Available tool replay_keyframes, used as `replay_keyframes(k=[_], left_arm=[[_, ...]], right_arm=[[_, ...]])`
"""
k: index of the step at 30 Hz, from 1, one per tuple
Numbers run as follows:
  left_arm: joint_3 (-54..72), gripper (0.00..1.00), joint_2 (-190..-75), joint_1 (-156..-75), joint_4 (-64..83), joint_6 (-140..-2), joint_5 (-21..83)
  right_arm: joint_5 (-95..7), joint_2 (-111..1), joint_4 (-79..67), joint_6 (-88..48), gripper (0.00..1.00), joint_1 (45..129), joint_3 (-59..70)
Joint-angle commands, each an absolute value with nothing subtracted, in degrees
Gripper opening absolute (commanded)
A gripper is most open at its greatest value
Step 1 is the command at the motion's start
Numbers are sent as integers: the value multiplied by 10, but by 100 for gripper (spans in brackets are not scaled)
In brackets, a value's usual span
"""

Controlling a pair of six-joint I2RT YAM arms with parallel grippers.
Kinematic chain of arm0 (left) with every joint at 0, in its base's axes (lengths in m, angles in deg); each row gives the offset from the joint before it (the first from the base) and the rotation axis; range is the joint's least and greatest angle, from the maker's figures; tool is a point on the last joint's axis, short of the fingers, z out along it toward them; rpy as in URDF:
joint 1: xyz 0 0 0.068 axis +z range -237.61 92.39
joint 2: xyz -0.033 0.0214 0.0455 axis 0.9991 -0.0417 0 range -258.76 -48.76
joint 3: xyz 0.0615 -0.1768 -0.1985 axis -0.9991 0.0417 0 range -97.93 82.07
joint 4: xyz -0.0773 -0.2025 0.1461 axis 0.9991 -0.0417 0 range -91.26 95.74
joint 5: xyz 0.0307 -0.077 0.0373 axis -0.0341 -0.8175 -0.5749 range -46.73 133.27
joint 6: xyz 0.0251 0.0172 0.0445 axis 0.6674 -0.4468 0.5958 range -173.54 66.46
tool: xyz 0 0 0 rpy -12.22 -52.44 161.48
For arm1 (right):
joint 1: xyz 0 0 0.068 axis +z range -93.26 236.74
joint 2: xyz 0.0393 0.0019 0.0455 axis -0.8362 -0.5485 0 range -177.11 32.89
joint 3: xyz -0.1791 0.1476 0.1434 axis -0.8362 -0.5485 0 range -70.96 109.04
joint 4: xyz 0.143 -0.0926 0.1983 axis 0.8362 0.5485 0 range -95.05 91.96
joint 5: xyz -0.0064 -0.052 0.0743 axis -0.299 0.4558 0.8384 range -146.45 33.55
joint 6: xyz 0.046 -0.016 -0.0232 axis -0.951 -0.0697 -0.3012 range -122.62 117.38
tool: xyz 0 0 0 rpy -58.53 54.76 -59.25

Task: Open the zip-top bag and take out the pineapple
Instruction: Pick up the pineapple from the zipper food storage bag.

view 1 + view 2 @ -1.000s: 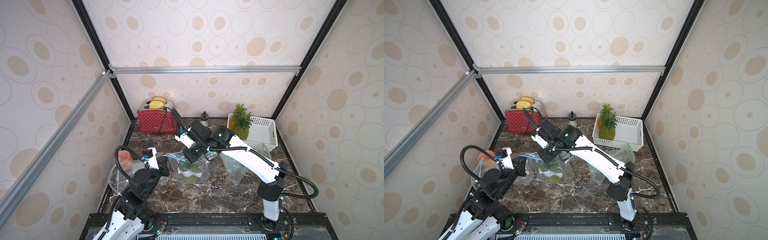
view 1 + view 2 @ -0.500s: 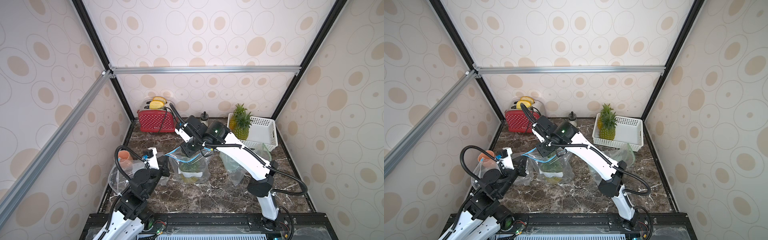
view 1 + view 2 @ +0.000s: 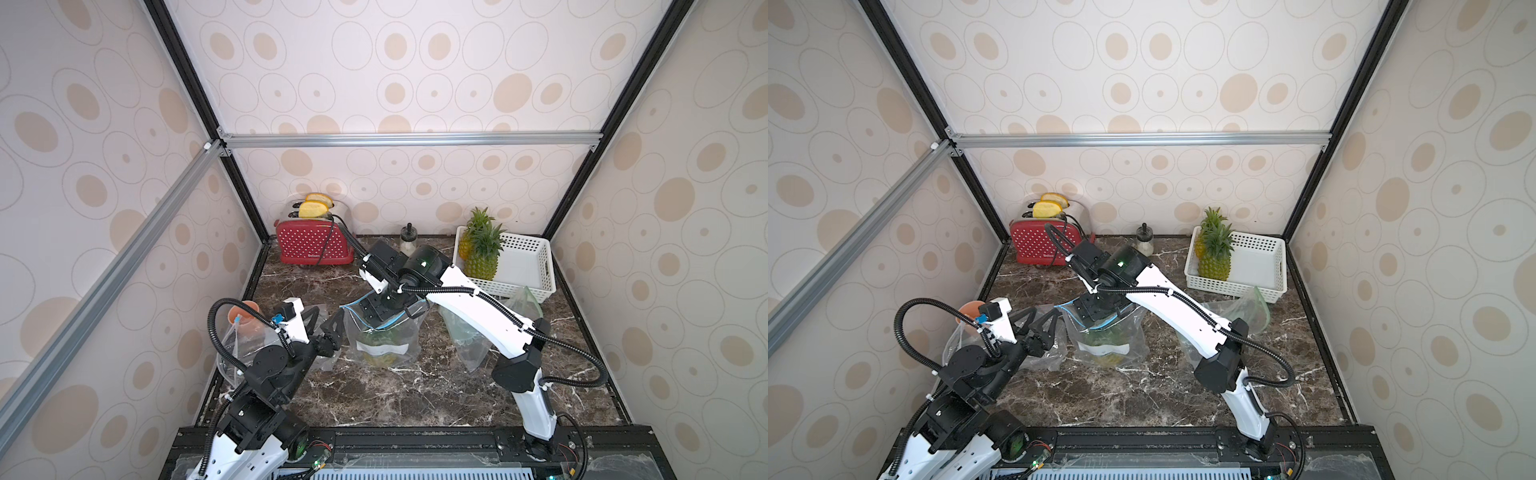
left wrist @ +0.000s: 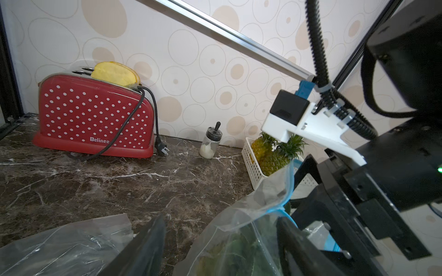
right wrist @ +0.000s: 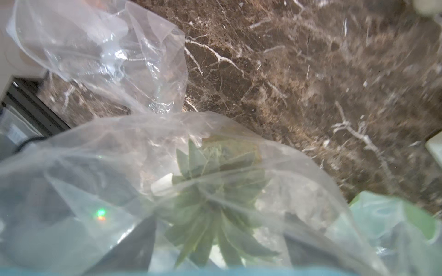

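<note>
A clear zip-top bag (image 3: 384, 338) (image 3: 1108, 334) with a blue zip stands upright mid-table, its mouth spread. The pineapple (image 3: 380, 353) (image 5: 210, 191) sits inside, crown up, seen through the film. My right gripper (image 3: 376, 311) (image 3: 1096, 309) (image 5: 217, 246) hangs open at the bag's mouth, its fingers either side of the crown and blurred behind plastic. My left gripper (image 3: 323, 323) (image 3: 1038, 322) (image 4: 220, 241) is open beside the bag's left edge. In the left wrist view a loose corner of the bag (image 4: 239, 227) lies between its fingers, ungripped.
A red toaster (image 3: 311, 247) with toast and a small shaker (image 3: 408, 243) stand at the back. A white basket (image 3: 523, 266) at back right holds other pineapples (image 3: 482, 253). Empty clear bags lie left (image 3: 249, 345) and right (image 3: 478, 332). An orange cup (image 3: 243, 320) sits at far left.
Both grippers have gone from shut to open and let go of the bag's top. The right gripper shifted slightly toward the back, and the bag's mouth now gapes.
</note>
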State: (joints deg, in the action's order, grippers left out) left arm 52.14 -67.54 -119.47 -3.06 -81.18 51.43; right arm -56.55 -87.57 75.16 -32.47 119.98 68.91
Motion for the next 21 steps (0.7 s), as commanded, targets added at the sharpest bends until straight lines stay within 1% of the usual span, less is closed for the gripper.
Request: replay_keyframes(k=[1,5,16,18,21], left_arm=[[501,73,-657,-1191,-57,-822,531],[505,71,-643,-1191,-72,-832,540],[528,67,-599,-1191,-111,-850,569],[533,67,-591,-1191,-116,-852,573],[540,66,-583,-1191,-122,-855,576]], right_arm=[[-558,-877,794,-345,99,1201,701],[-547,-873,793,-357,99,1201,696],[-521,-915,759,-369,99,1200,682],[-520,-914,743,-374,98,1200,661],[-520,-911,723,-383,94,1199,626]])
